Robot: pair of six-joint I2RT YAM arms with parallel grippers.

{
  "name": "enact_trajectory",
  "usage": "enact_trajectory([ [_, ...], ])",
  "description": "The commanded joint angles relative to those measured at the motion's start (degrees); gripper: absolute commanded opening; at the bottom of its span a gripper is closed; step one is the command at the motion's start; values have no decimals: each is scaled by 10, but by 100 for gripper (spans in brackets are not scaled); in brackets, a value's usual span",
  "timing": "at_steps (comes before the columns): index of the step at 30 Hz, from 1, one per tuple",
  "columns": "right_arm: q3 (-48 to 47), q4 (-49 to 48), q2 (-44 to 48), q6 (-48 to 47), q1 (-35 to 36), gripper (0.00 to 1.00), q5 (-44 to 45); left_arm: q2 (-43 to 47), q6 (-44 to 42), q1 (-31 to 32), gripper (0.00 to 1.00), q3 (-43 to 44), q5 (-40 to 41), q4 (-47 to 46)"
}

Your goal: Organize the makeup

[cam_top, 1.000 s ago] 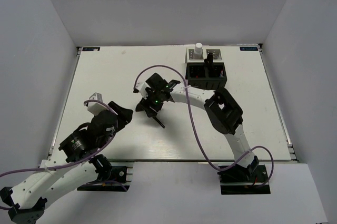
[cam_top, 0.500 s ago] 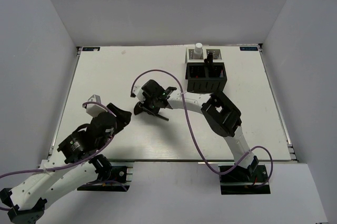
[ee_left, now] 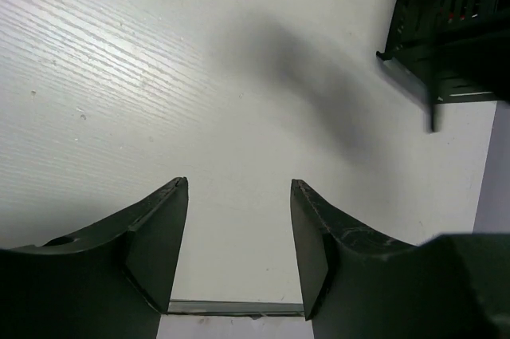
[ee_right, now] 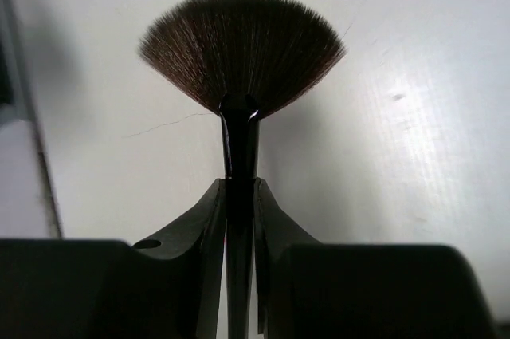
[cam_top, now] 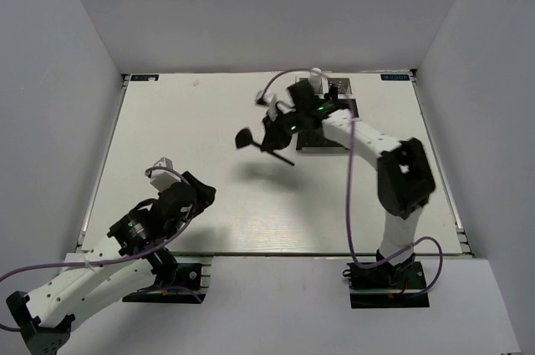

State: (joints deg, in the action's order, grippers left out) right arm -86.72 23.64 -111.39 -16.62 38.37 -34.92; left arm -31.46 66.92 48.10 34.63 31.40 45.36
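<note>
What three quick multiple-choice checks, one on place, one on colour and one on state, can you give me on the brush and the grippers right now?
1. Where is the fan brush?
A. in the right gripper, lifted off the table
B. lying flat on the table
C. on the floor

2. What colour are the fan brush's bristles?
A. white
B. dark brown to black
C. bright pink

3. The left gripper is:
A. shut on a pencil
B. shut on a bottle
C. open and empty

Answers:
1 A: the right wrist view shows the handle pinched in the gripper, and the top view shows the brush's shadow lying apart from it.
2 B: the fanned bristles look dark against the white table.
3 C: the left wrist view shows only bare table in the gap.
</note>
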Motion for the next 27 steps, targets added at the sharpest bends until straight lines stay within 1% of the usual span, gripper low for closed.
enact_trajectory([
  [1,4,-46,117,20,-65,0,-181,-2,2,0,64,-14,-13,-39],
  [3,29,-98,163,54,-104,0,-184,-4,1,0,64,-19,-17,-50],
  [6,111,-253,215,103,-197,0,-184,-14,-7,0,64,-27,-24,-66],
  [7,153,-324,225,116,-211,0,-186,-18,-9,0,64,-30,-26,-72],
  [8,169,-357,239,127,-251,0,-184,-19,-11,0,64,-34,-30,-76],
  [9,182,-381,244,128,-263,0,-184,-22,-11,0,64,-37,-33,-79],
  [10,192,-414,245,127,-272,0,-186,-25,-12,0,64,-39,-34,-88],
  [12,206,-438,239,116,-305,0,-196,-29,-13,0,64,-44,-40,-95],
  [13,212,-473,236,114,-312,0,-203,-32,-14,0,64,-45,-41,-102],
  [15,228,-524,223,130,-341,0,-210,-40,-19,0,64,-44,-42,-106],
  [16,233,-556,217,141,-355,0,-225,-42,-20,0,64,-42,-42,-108],
  [17,237,-620,198,156,-362,0,-230,-48,-23,0,64,-40,-42,-108],
  [18,234,-649,188,199,-372,0,-242,-51,-23,0,64,-40,-42,-111],
  [19,229,-692,166,216,-376,0,-251,-54,-24,0,64,-40,-43,-111],
  [20,216,-707,155,229,-376,0,-255,-56,-24,0,64,-40,-43,-112],
  [22,203,-728,138,258,-402,0,-255,-61,-24,0,64,-41,-44,-113],
  [24,183,-729,116,260,-409,0,-255,-61,-22,0,64,-41,-45,-113],
  [27,180,-754,87,260,-419,0,-262,-62,-21,0,64,-45,-45,-117],
])
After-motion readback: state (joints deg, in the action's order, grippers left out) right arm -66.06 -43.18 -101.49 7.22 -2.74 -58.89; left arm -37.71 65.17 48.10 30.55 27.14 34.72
